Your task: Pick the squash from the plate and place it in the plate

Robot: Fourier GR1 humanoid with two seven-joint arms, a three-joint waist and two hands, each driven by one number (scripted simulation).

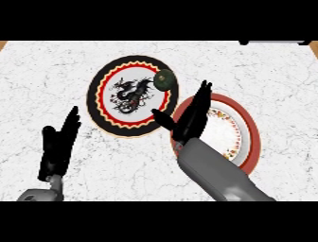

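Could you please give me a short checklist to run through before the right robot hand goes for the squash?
1. Small dark green squash on the black-rimmed plate, at its right edge: ok.
2. Right robot hand open: ok.
3. Right robot hand touching squash: not ok, apart, below it.
4. Red-rimmed white plate free for placing: cannot tell, forearm covers part.
5. Left robot hand open, away from both plates: ok.

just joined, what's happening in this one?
The robot is working over a marble counter with two plates. A dark green squash sits on the right rim of the black-rimmed plate. The right hand is stretched out, fingers straight, over the gap between that plate and the red-rimmed plate, pointing to the right of the squash without touching it. The left hand rests open at lower left. Nothing is held yet.
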